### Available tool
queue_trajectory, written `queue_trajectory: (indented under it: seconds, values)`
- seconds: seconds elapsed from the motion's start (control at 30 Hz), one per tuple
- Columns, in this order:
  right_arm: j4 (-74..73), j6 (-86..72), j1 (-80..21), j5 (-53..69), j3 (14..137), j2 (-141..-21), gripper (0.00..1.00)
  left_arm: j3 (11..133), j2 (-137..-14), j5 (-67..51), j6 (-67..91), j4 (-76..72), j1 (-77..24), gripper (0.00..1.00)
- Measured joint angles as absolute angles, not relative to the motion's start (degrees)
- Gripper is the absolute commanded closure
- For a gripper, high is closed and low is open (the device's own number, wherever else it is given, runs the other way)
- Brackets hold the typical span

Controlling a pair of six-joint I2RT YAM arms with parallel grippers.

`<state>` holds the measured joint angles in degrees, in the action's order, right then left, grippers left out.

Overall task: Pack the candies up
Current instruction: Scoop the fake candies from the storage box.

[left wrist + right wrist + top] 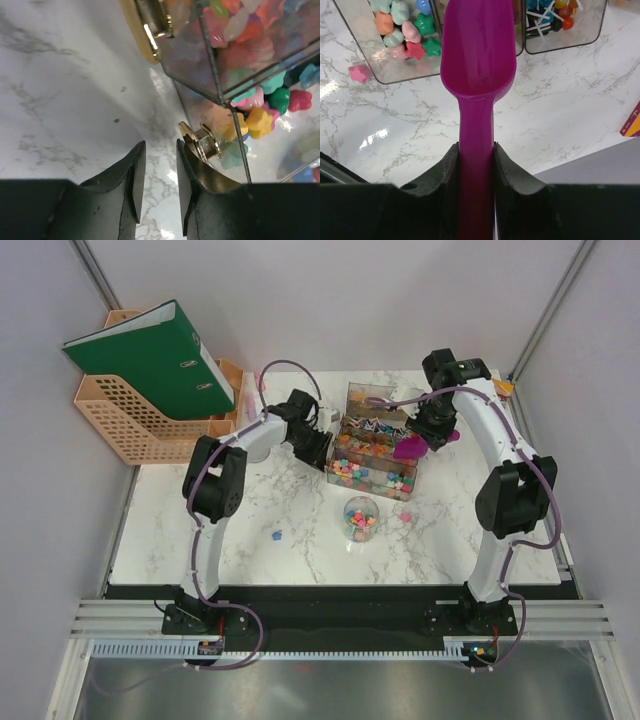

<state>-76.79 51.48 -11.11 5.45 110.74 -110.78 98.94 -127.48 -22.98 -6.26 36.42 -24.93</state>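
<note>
The candies point(372, 472) are small star-shaped sweets in many colours lying in a clear tray point(334, 478); more fill a small round jar point(361, 518). My left gripper point(320, 447) is at the tray's left end. In the left wrist view it point(160, 147) is narrowly open with only marble between the fingers, and its right finger touches the tray's gold latch point(201, 142), with candies point(260, 120) behind the clear wall. My right gripper point(476, 147) is shut on the handle of the purple scoop point(479, 50). The scoop's bowl is empty and hangs over the tray's right end.
Loose candies lie on the marble point(277, 535), point(405, 515), and one pink candy point(359, 73) lies beside the tray. A second tray compartment holds lollipops point(555, 15). A peach file rack with a green binder point(150, 365) stands at the back left.
</note>
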Motion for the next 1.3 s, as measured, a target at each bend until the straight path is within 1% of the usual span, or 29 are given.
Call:
queue_trajectory:
  seconds: [0.13, 0.23, 0.33, 0.37, 0.43, 0.53, 0.7, 0.93, 1.3]
  values:
    - [-77.0, 52.5, -11.1, 3.1, 110.7, -111.2, 1.0, 98.8, -127.5, -23.3, -6.2, 36.4, -27.5, 0.62]
    - [-76.8, 54.1, -11.1, 0.7, 111.3, -112.4, 1.0, 98.7, -127.5, -23.6, -6.2, 36.4, -28.4, 0.59]
    - [-77.1, 56.2, -11.1, -1.4, 113.2, -114.8, 1.0, 98.6, -127.5, -23.8, -6.2, 36.3, -28.5, 0.53]
    - [-77.1, 56.9, -11.1, -1.9, 113.9, -115.6, 1.0, 98.5, -127.5, -24.0, -6.2, 36.2, -28.5, 0.49]
    - [-76.9, 58.7, -11.1, -2.9, 115.7, -117.3, 1.0, 98.2, -127.2, -24.3, -6.1, 36.0, -28.3, 0.43]
    - [-77.0, 61.6, -11.4, -4.1, 116.6, -118.5, 1.0, 97.3, -126.5, -24.3, -6.0, 35.3, -28.4, 0.38]
    - [-77.1, 66.0, -11.5, -5.8, 117.3, -120.4, 1.0, 95.0, -125.0, -23.6, -6.0, 33.8, -28.4, 0.37]
    - [-78.3, 71.2, -11.5, -8.1, 121.1, -126.6, 1.0, 92.5, -123.4, -22.4, -6.1, 32.3, -28.1, 0.37]
    - [-80.5, 75.5, -14.0, -10.3, 126.7, -131.3, 1.0, 91.1, -122.2, -19.8, -6.1, 32.4, -27.0, 0.36]
